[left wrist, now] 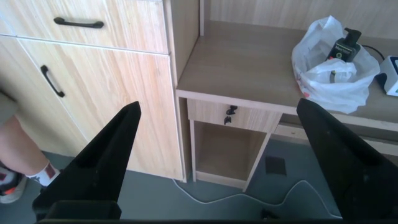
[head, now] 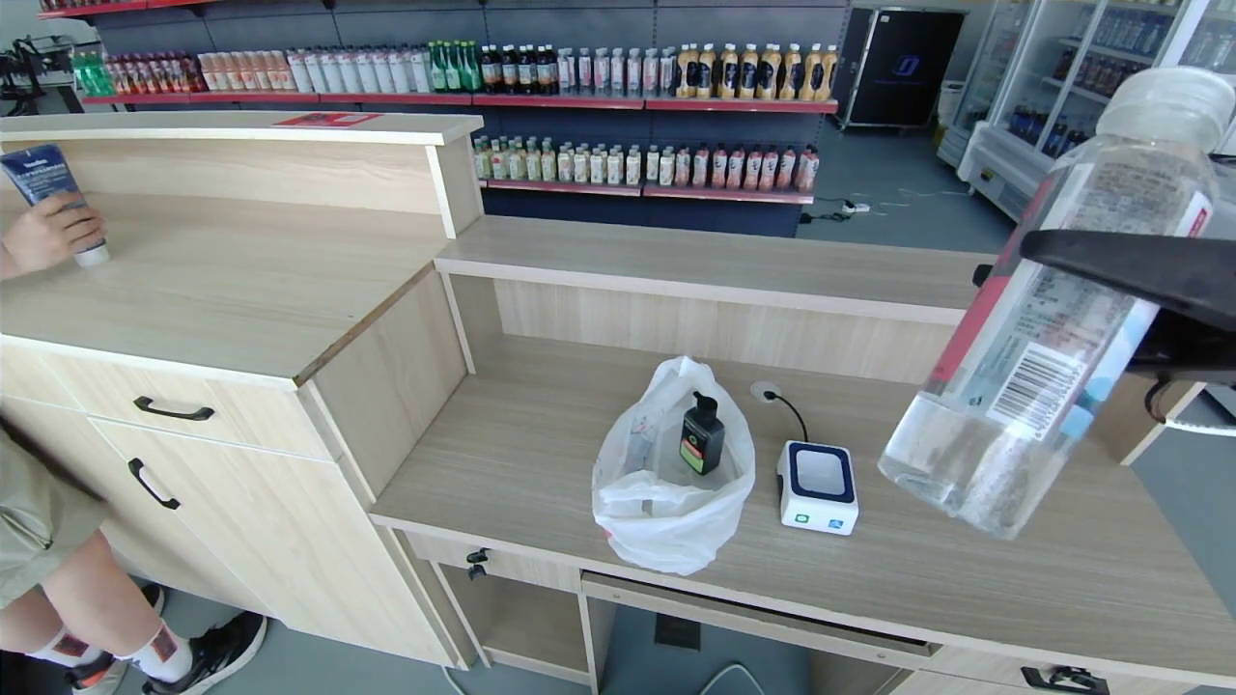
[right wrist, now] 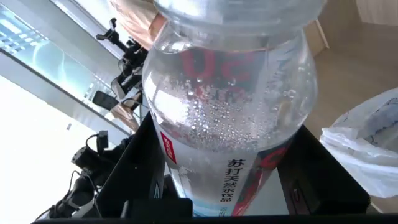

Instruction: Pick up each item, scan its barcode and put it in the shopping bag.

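Note:
My right gripper [head: 1110,290] is shut on a clear water bottle [head: 1024,405], held tilted high at the right above the desk, with its barcode label turned up toward the head view. In the right wrist view the bottle [right wrist: 230,93] sits between the black fingers [right wrist: 134,180]. The white scanner [head: 817,486] with a blue top lies on the desk, below and left of the bottle. Beside it stands the white shopping bag [head: 673,502] with a black pump bottle [head: 702,434] inside. My left gripper [left wrist: 217,162] hangs open and empty high in front of the drawers.
A person's hand [head: 43,232] holds a blue tube [head: 39,174] on the raised counter [head: 241,290] at the far left. The scanner's cable [head: 787,405] runs to a hole in the desk. Store shelves of drinks stand behind. The left wrist view shows the bag [left wrist: 336,68] and drawers [left wrist: 74,56].

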### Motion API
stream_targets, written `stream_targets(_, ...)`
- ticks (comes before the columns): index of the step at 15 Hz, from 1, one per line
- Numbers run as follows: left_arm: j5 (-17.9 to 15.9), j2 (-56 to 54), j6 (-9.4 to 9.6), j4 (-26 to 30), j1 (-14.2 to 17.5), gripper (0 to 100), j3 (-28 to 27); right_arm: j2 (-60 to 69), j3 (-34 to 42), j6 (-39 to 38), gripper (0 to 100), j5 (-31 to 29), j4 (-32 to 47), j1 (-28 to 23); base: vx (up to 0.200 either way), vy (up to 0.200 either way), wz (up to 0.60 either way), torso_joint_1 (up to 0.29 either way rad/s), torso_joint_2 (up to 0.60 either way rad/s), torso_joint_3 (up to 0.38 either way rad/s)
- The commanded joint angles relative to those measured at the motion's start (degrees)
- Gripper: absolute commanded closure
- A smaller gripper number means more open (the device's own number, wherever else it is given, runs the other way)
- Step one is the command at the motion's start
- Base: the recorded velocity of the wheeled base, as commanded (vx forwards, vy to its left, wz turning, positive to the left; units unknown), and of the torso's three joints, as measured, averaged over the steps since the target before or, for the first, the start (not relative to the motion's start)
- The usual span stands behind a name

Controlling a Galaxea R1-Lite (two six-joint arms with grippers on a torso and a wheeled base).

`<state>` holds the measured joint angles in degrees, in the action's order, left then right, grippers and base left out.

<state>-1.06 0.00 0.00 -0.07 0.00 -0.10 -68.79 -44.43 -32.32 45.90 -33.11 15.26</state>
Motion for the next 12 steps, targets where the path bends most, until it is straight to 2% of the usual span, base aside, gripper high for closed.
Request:
stream_targets(1,0.01,0.00,0.00,-0.01,0.00,0,0.01,2.52,3.65,5.42,100,-0.02,1.47,1.17,0.000,0.000,0.00,0.000,0.00,0.000)
stream_targets(6,0.01,0.00,0.00,-0.01,0.00,0,0.01,8.94,5.59,7.18,100,0.16,7.71,3.72,0.000,0.000,0.00,0.000,0.00,0.000)
stream_targets(12,-0.08,0.00,0.00,-0.01,0.00,0,0.01,9.90,3.48,7.00,100,0.25,8.68,7.06,0.000,0.000,0.00,0.000,0.00,0.000)
